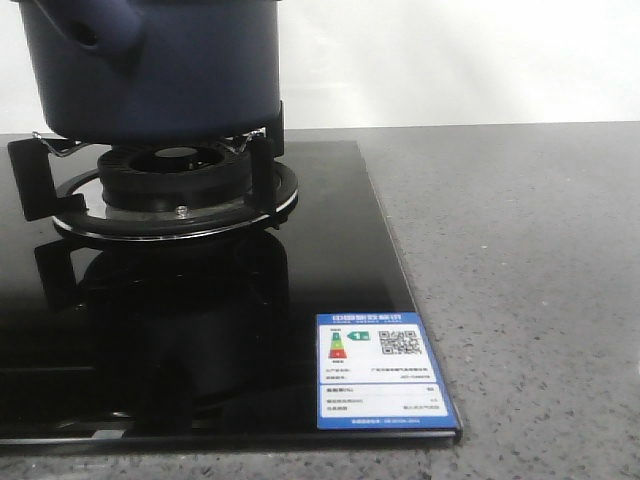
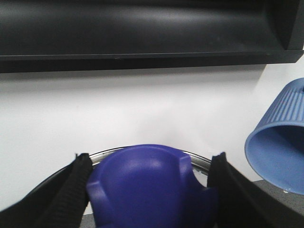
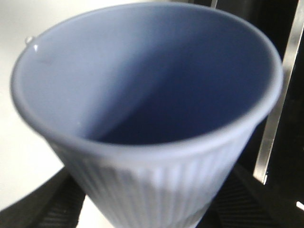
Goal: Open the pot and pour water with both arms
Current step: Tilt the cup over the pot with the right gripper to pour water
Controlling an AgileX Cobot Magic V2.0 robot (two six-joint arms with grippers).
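Note:
The dark navy pot (image 1: pixel 170 70) stands on the gas burner (image 1: pixel 180 190) at the far left of the front view; its top is cut off by the frame, and its stubby hollow handle (image 1: pixel 95 30) points left. No gripper shows in the front view. My left gripper (image 2: pixel 151 161) is shut on the blue lid knob (image 2: pixel 152 190); the lid's metal rim (image 2: pixel 197 159) shows behind it against the white wall. My right gripper (image 3: pixel 152 204) is shut on the pale blue ribbed cup (image 3: pixel 142 85). The cup (image 2: pixel 280 147) hangs tilted beside the lid, mouth downward.
The black glass cooktop (image 1: pixel 330 260) carries a blue-and-white energy label (image 1: pixel 380 372) at its front right corner. Grey speckled counter (image 1: pixel 520 280) lies to the right. A black range hood (image 2: pixel 142 33) hangs above the white wall.

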